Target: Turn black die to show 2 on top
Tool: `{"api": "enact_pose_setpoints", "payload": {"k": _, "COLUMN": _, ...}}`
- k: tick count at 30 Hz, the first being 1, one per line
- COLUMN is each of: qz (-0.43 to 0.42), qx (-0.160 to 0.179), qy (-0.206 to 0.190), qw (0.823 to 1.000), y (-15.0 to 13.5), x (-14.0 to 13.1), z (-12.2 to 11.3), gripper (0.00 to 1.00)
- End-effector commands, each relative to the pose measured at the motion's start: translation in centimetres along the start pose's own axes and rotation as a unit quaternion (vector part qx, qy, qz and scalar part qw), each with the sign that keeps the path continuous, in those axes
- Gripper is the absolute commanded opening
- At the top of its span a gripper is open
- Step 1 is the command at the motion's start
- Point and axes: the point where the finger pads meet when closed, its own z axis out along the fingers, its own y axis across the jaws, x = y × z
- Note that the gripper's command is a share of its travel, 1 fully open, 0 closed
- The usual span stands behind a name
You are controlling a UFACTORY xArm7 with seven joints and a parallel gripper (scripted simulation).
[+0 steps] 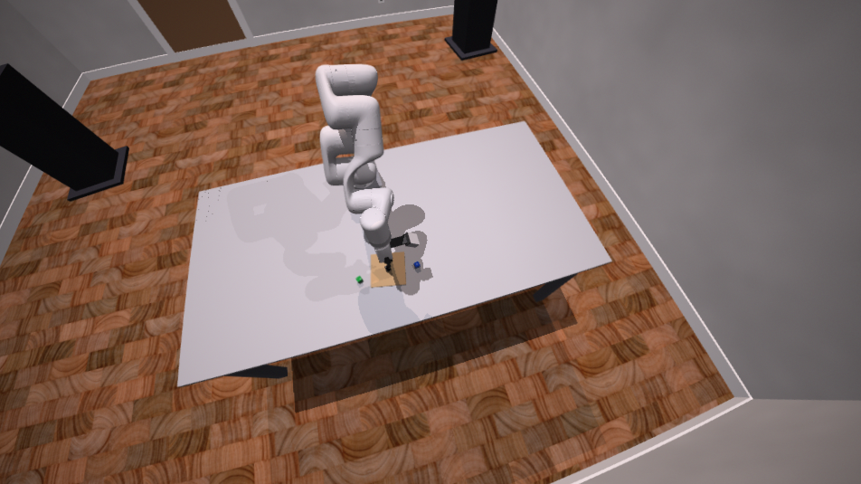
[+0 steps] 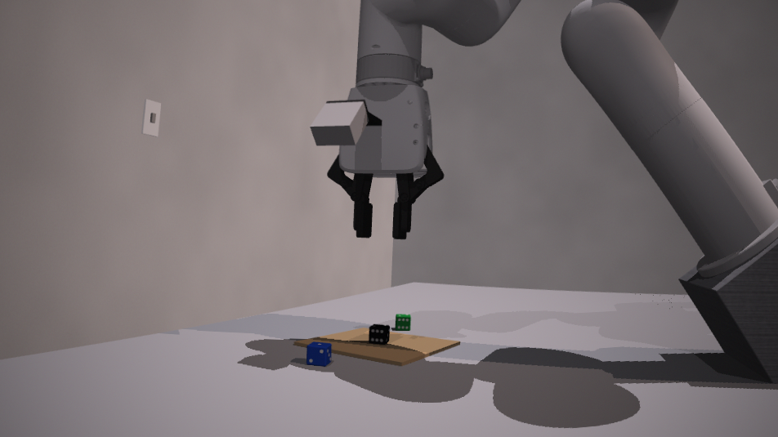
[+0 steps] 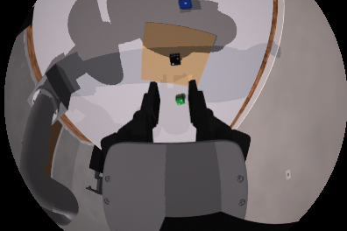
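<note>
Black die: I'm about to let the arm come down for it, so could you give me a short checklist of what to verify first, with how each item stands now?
1. Gripper holds nothing: ok, fingers part open with only air between them.
2. Gripper points straight down: ok, well above the table.
3. Black die fully on the mat: ok, flat on one face.
4. Its top face: cannot tell, pips too small.
5. Green die and blue die off the mat, apart from the black one: ok.
6. Gripper directly above the black die: cannot tell; the wrist view shows it ahead of the fingertips.
</note>
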Motion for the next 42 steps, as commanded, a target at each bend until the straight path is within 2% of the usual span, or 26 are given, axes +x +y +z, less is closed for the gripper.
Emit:
{"api": "enact_pose_setpoints", "payload": {"k": 1, "qz": 0.002, "qx": -0.004, "qy": -0.009, "qw": 1.0, "y": 0.1, "x": -0.1, "z": -0.1, "gripper": 1.0}}
{"api": "enact_pose_setpoints", "payload": {"k": 16, "qz": 0.001, "qx": -0.004, "qy": -0.009, "qw": 1.0, "y": 0.1, "x": -0.1, "z": -0.4, "gripper": 1.0}}
{"api": "enact_pose_setpoints", "payload": {"k": 35, "qz": 0.001, "qx": -0.004, "qy": -0.008, "qw": 1.0, "y": 0.1, "x": 0.0, "z": -5.0, "gripper": 1.0}}
{"api": "enact_pose_setpoints", "payload": {"k": 42, "qz": 0.001, "qx": -0.004, "qy": -0.008, "qw": 1.0, "y": 0.1, "x": 0.0, "z": -5.5, "gripper": 1.0}}
